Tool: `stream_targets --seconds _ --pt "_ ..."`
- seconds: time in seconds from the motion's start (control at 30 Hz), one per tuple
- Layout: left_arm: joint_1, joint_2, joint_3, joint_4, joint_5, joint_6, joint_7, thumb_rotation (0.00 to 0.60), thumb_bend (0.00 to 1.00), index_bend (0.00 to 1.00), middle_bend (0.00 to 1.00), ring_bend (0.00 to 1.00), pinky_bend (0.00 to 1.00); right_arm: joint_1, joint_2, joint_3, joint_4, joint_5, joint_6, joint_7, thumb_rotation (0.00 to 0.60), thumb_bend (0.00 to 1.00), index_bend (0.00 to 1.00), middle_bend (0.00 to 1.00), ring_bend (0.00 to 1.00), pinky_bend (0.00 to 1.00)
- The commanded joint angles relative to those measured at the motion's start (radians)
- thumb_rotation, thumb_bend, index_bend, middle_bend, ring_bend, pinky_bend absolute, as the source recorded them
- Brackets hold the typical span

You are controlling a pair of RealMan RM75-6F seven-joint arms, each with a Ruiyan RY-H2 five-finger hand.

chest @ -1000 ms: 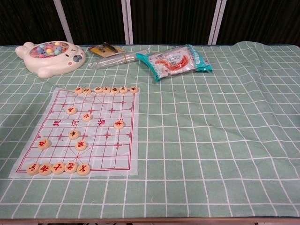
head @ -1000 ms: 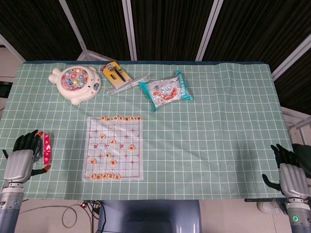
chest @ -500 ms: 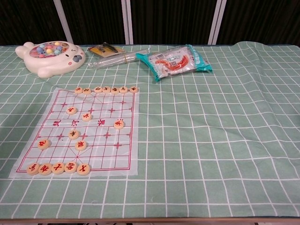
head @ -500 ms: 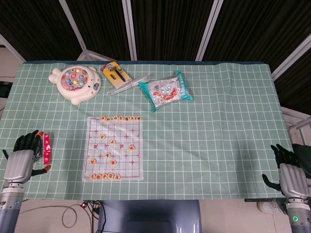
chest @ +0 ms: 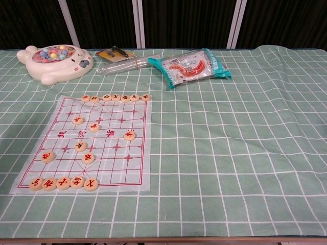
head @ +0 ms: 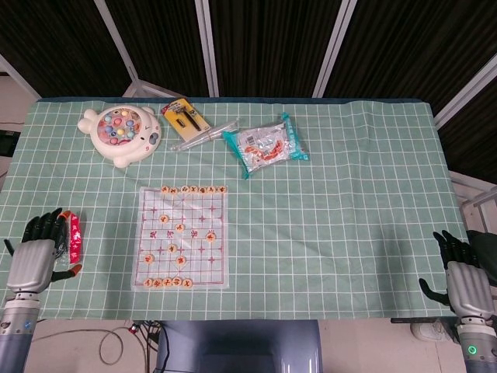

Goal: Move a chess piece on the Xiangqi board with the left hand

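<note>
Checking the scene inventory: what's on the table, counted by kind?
Chess pieces: 18
Board: 1
Fishing toy: 1
Snack bag: 1
Clear tube: 1
Yellow card pack: 1
Red packet: 1
Total: 24

Chest view misses both hands, and the red characters on the round wooden chess pieces (head: pixel 179 228) are unreadably tiny.
</note>
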Motion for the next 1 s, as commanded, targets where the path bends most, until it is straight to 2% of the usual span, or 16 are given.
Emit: stream_targets --seconds 0.03,0.13,0.3,0.33,0.37,0.57,0.77,0.87,1.0 --pt "-0.004 -0.005 -0.007 0.000 0.005 0.012 0.020 0.600 0.00 0.00 0.02 0.05 0.15 0.000 0.000 0.000 0.000 0.000 -0.001 0.000 0.600 0.37 0.00 0.00 0.00 0.00" --pt "-0.005 -0.013 -0.011 0.003 0.005 0.023 0.043 0.600 0.00 0.00 0.14 0.19 0.31 0.001 0.000 0.000 0.000 0.001 -0.002 0.002 0.600 0.37 0.00 0.00 0.00 0.00" --pt "-0.013 -0.030 -0.026 -0.001 -0.013 0.028 0.075 0.600 0.03 0.01 0.48 0.51 0.57 0.002 0.001 0.000 0.000 0.003 -0.005 0.004 0.600 0.37 0.00 0.00 0.00 0.00" --pt "-0.017 -0.033 -0.030 -0.003 -0.017 0.024 0.078 0.600 0.04 0.02 0.53 0.55 0.61 0.002 0.001 0.000 0.000 0.004 -0.006 0.005 0.600 0.37 0.00 0.00 0.00 0.00" --pt "-0.020 -0.034 -0.032 -0.005 -0.018 0.023 0.080 0.600 0.05 0.04 0.60 0.61 0.67 0.002 0.001 0.000 0.000 0.004 -0.006 0.005 0.600 0.37 0.00 0.00 0.00 0.00" --pt "-0.065 -0.049 -0.057 -0.021 -0.037 -0.019 0.123 0.600 0.11 0.20 0.87 0.84 0.88 0.002 0.002 0.001 -0.001 0.009 -0.010 0.009 0.600 0.37 0.00 0.00 0.00 0.00" --pt "-0.125 -0.074 -0.085 -0.045 -0.084 -0.083 0.194 0.600 0.15 0.31 0.99 0.96 0.97 0.002 0.004 0.004 -0.005 0.019 -0.015 0.014 0.600 0.37 0.00 0.00 0.00 0.00" --pt "-0.167 -0.093 -0.102 -0.060 -0.117 -0.121 0.256 0.600 0.15 0.36 1.00 0.98 0.99 0.003 0.006 0.005 -0.007 0.025 -0.020 0.018 0.600 0.37 0.00 0.00 0.00 0.00" --pt "-0.217 -0.123 -0.126 -0.075 -0.169 -0.154 0.332 0.600 0.15 0.37 1.00 1.00 1.00 0.004 0.008 0.005 -0.008 0.030 -0.025 0.021 0.600 0.37 0.00 0.00 0.00 0.00"
